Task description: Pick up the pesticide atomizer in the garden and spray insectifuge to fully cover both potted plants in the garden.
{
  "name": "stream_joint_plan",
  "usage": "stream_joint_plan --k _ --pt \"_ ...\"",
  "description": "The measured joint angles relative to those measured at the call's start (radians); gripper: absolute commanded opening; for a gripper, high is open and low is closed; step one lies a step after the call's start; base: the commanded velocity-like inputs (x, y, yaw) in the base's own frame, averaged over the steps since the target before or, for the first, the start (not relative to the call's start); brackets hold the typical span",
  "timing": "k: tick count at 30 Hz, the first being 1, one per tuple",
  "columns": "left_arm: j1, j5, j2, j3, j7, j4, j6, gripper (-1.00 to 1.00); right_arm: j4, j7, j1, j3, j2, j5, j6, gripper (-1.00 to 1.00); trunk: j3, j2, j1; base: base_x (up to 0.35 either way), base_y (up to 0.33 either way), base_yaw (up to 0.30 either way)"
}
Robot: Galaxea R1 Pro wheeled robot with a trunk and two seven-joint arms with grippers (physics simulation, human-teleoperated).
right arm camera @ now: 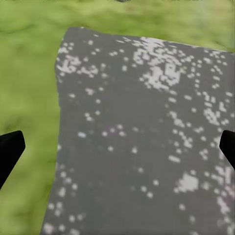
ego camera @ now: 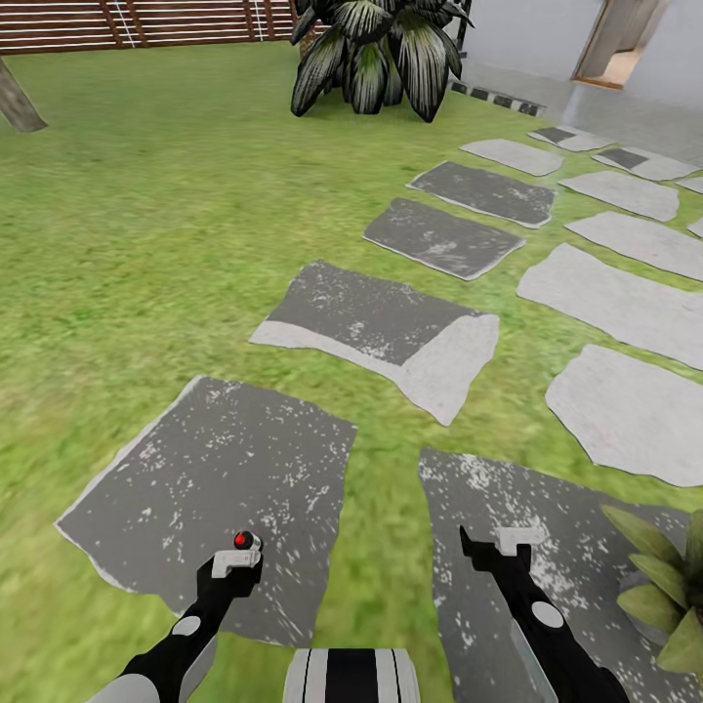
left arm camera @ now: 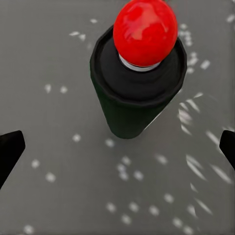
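Pesticide atomizer stands upright on a grey paving slab, dead ahead of the left gripper and centred on the gap between its jaws, not yet between them. It reads as a dark bottle with a red rounded cap, so we take it for the target. Left jaws are spread wide and touch nothing; right gripper is likewise spread over bare slab. 1 potted plant sits just outboard of the right jaws. We judge the bottle light, rigid, smooth and easy to tip. We'd grip the cylindrical body below the shoulder, never the cap, and close slowly.
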Motion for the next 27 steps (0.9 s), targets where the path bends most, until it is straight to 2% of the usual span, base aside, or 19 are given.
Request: stream_joint_plan --k 10,27 --pt "0.000 0.000 0.000 0.000 0.000 0.000 0.000 1.00 0.001 0.000 0.000 0.000 0.000 0.000 0.001 1.00 0.000 0.000 0.000 0.094 -0.051 0.000" --pt "0.000 0.000 0.000 0.000 0.000 0.000 0.000 1.00 0.001 0.000 0.000 0.000 0.000 0.000 0.001 1.00 0.000 0.000 0.000 0.007 -0.004 0.000"
